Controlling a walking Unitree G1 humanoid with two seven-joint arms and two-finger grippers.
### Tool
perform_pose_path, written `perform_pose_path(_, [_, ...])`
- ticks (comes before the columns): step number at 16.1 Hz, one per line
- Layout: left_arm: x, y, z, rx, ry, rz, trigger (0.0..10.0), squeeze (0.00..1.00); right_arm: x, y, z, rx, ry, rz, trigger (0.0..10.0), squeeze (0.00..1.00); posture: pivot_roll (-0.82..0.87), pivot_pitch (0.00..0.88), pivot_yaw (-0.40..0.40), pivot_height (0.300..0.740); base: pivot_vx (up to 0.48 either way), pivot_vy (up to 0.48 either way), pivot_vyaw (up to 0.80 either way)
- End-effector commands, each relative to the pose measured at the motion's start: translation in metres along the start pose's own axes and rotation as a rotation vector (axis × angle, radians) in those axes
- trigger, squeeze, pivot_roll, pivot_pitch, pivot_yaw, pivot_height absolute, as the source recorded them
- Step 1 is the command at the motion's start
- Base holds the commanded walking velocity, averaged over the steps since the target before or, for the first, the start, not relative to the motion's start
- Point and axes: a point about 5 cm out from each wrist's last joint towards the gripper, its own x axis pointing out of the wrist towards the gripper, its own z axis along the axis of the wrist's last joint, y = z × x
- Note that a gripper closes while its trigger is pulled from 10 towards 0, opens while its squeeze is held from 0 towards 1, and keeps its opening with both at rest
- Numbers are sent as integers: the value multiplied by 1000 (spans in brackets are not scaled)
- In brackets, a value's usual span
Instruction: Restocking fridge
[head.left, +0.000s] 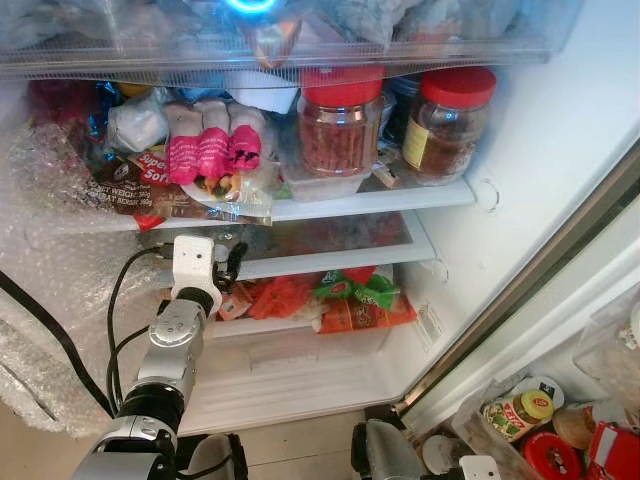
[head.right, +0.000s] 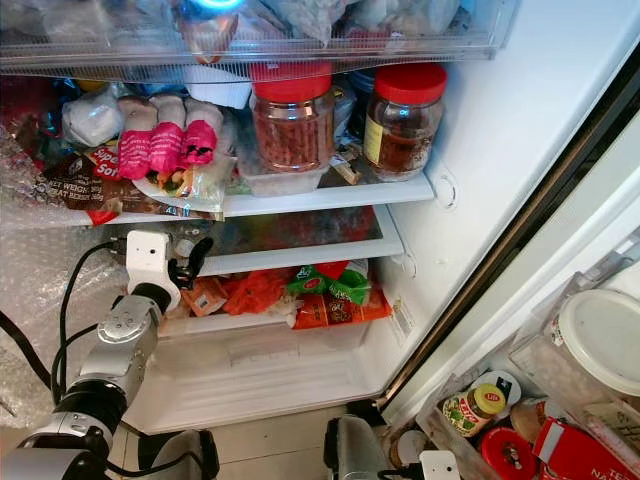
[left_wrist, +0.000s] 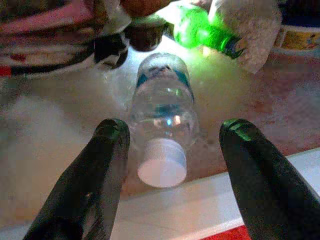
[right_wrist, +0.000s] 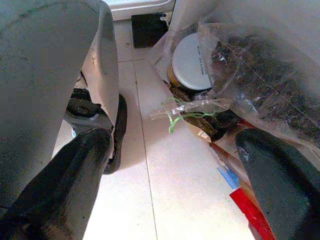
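The left tool (left_wrist: 170, 145) is held wide on either side of a capped water bottle (left_wrist: 162, 107) laid flat on the middle shelf (head.left: 330, 262), its cap at 6 o'clock, seemingly so it fits the low gap, while the right tool (right_wrist: 165, 165) hangs wide over the floor (right_wrist: 150, 200).

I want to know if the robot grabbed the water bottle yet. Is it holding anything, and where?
Nothing is held. The left gripper is open, its fingers on either side of the bottle near the cap, not touching. The right gripper is open over the floor.

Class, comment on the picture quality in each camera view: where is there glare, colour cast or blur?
Left eye view: blue-white lamp glare at the top. Left wrist view: soft focus, green cast behind the clear plastic bottle with white cap. Right wrist view: the near black fingers blurred, pale floor tiles brightly lit.
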Motion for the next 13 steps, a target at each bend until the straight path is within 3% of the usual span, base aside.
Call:
perform_pose_path(1, [-2,-3,7,58,-50,-35,10000,0,-1,4,-6,13,20,8,10000,0,-58,98,-52,618,0,0,0])
perform_pose_path(4, [-16,-8,16,131,-129,-78,10000,0,-1,4,-6,16,20,9,10000,0,-56,98,-46,618,0,0,0])
perform_pose_path(9, [-46,-17,7,140,-120,-117,10000,0,0,5,-6,17,20,10,10000,0,-48,96,-42,618,0,0,0])
perform_pose_path(13, [-70,-14,12,174,-133,-89,10000,0,0,4,-5,17,18,7,10000,0,-43,92,-42,618,0,0,0])
